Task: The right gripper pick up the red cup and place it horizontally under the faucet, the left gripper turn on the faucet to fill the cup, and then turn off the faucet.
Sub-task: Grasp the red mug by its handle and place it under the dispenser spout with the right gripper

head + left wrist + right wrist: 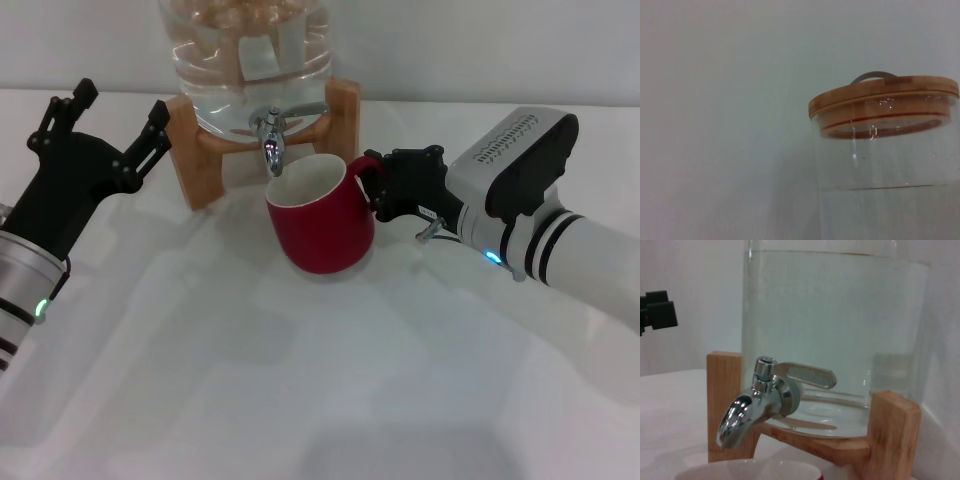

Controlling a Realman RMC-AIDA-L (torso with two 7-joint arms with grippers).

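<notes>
Two risks show in the head view: the squat dark-red ceramic cup (322, 222) stands tilted just under the small chrome faucet (271, 135), so water could miss its rim, since the black right gripper (385, 185) clamps only its handle. Well left, the black left gripper (98, 125) hovers spread, empty. Left wrist view: only the clear water jar (890, 165). Right wrist view: the cup's white rim sits beneath the spout.

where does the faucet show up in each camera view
Head view: the faucet is at top centre, its spout just above the red cup's rim.
Left wrist view: not in it; only the jar's upper part and wooden lid.
Right wrist view: centre-left.
Shared landmark: the jar.
</notes>
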